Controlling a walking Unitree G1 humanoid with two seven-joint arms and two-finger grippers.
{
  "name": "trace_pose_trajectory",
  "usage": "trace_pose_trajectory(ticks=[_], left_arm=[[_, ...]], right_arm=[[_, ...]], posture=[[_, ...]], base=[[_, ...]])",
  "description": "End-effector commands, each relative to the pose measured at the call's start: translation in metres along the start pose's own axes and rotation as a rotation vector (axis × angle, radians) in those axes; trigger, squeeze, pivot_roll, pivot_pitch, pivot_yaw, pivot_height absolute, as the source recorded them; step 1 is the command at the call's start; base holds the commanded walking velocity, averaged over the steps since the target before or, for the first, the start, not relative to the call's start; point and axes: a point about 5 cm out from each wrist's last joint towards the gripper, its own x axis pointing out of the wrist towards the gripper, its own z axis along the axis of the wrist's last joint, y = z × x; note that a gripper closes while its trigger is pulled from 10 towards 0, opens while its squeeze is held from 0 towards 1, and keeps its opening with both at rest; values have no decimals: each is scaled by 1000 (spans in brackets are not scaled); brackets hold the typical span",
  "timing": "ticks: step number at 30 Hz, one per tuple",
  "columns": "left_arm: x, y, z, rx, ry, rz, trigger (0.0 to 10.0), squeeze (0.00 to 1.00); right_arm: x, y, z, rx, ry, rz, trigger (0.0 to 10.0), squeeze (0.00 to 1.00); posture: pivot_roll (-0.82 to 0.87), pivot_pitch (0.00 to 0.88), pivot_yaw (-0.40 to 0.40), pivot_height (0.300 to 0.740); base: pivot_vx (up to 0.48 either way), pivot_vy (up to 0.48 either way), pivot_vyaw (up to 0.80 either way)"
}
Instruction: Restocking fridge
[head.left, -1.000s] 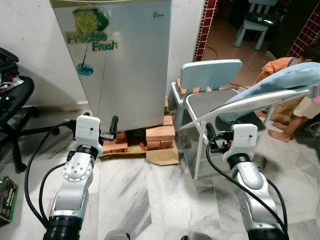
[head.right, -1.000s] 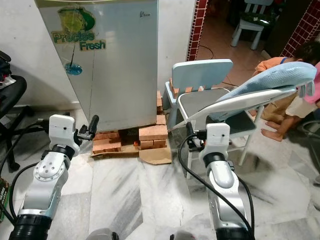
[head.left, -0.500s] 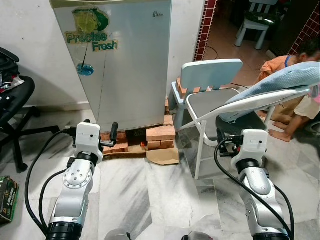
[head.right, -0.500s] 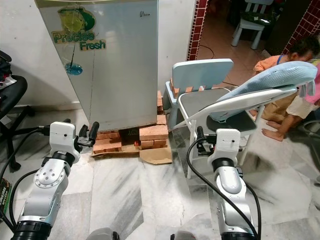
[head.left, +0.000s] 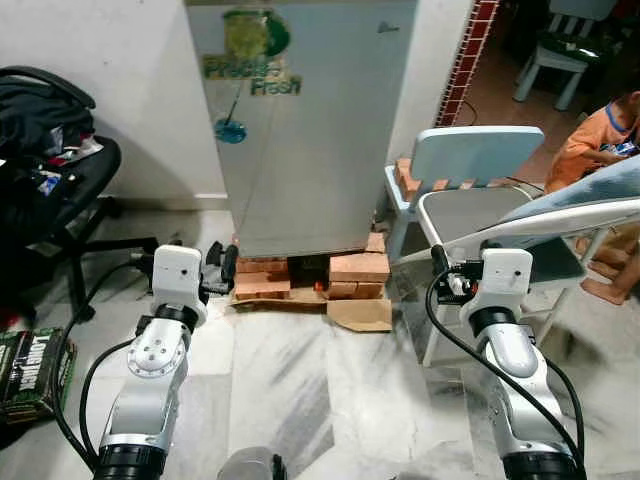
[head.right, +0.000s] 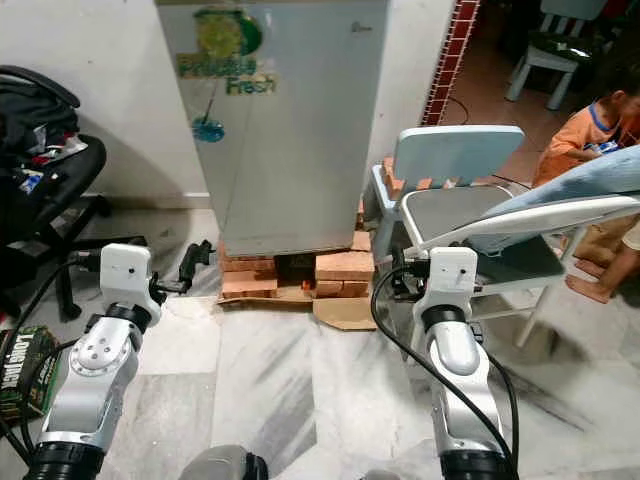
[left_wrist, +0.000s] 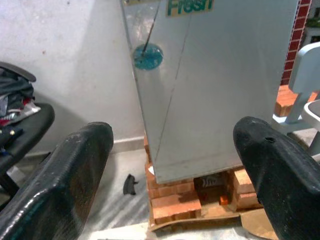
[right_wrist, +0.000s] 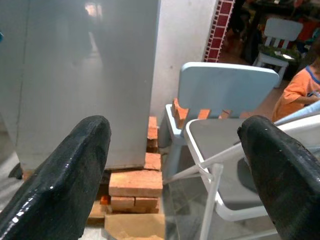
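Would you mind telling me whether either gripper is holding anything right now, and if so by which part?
Nothing is held. The left gripper and the right gripper both hang open in front of the closed fridge, with only empty air between their fingers.

I stood on a grey-veined marble floor (head.left: 330, 390) before a white wall (head.left: 100, 90); a black office chair (head.left: 60, 190) sat at the left, a pale blue chair (head.left: 470, 160) and red brick pillar (head.left: 462, 60) at the upper right

The fridge (head.left: 305, 120) stands on bricks (head.left: 358, 268) against the wall, cardboard (head.left: 362, 314) on the floor before it — an office chair (head.left: 55, 190) to its left, a small chair (head.left: 470, 165) and folding chair (head.left: 520, 230) to its right.
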Motion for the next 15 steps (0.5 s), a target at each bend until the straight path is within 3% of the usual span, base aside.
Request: trace_pose_trajectory(ticks=[1,6,8,15], left_arm=[[3,-2,3,-3,-11,-16,10000,0],[11,-4,9,-9,-39,-32,10000,0],[13,-5,12,-10,-44,-42,10000,0],[11,-7,11,-58,-53,-69,10000,0]], right_arm=[[1,-5,0,-20,-7,-29,10000,0],[6,-1,1,28,-22,-34,10000,0],[7,-3,4,-32,-56,-106,10000,0],[3,-1,-1,-19,-31,-46,10000,0]], posture=[[11,0,10,740],[7,0,16,740],[4,0,19,740],[2,0,27,740]], base=[[0,480,0],[0,480,0],[0,480,0],[0,480,0]])
